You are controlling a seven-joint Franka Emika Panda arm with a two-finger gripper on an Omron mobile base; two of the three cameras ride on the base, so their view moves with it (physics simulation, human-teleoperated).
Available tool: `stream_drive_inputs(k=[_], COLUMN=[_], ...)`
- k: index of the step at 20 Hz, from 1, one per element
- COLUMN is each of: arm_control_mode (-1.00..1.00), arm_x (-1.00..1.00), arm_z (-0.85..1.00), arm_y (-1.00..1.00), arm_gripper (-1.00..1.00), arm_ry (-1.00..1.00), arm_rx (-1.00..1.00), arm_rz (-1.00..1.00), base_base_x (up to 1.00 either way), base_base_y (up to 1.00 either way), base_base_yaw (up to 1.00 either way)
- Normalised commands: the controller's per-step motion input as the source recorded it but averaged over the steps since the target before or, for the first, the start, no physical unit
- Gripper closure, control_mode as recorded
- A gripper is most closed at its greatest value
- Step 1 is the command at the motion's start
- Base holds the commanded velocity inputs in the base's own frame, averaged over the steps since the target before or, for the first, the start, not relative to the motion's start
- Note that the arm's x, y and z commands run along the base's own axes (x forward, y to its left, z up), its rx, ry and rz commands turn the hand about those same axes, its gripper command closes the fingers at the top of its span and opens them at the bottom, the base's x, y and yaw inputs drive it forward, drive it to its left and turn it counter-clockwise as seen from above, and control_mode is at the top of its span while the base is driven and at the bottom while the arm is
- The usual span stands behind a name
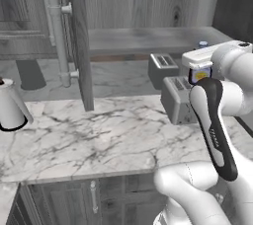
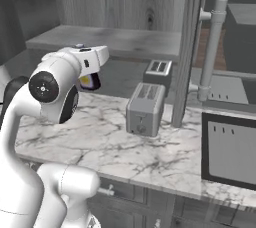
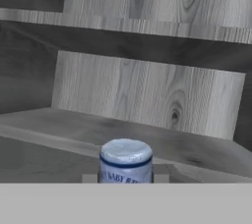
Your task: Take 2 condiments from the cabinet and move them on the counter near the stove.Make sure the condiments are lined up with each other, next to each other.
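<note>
My gripper [image 1: 200, 75] is shut on one of the condiments, a dark sauce bottle [image 1: 199, 76] with a yellow label and a blue cap. It hangs in the air in front of the toaster, away from the cabinet shelf [image 1: 143, 39]. From the right, the bottle [image 2: 90, 81] shows under my white hand. In the hand view its blue cap [image 3: 126, 158] sits between my fingertips, facing the shelf [image 3: 162, 142]. The cabinet door [image 1: 79, 36] stands open, its pale bar handle [image 1: 58, 36] toward me. The marble counter [image 1: 89, 135] lies below. The stove is out of view.
A grey toaster [image 1: 178, 99] stands on the counter beyond the bottle, with its reflection behind it. A white kettle [image 1: 11, 105] is at the far left. A flat dark-rimmed fixture sits at the right, beyond another open door edge [image 2: 192, 47].
</note>
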Motion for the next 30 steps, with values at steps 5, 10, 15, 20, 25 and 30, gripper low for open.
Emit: stream_drive_inputs(k=[5, 10, 15, 20, 25, 30], arm_control_mode=[1.00, 1.00, 1.00, 1.00, 1.00, 1.00], arm_x=[0.00, 0.00, 0.00, 0.00, 0.00, 0.00], arm_z=[0.00, 0.00, 0.00, 0.00, 0.00, 0.00], arm_y=[0.00, 0.00, 0.00, 0.00, 0.00, 0.00], arm_gripper=[1.00, 1.00, 1.00, 1.00, 1.00, 1.00], arm_ry=[0.00, 0.00, 0.00, 0.00, 0.00, 0.00], arm_rx=[0.00, 0.00, 0.00, 0.00, 0.00, 0.00], arm_rz=[0.00, 0.00, 0.00, 0.00, 0.00, 0.00], base_base_x=[-0.60, -0.66, -0.77, -0.39, -0.02, 0.00], base_base_y=[0.00, -0.01, -0.25, -0.46, -0.50, -0.56], base_base_yaw=[0.00, -0.01, -0.27, -0.72, -0.85, -0.87])
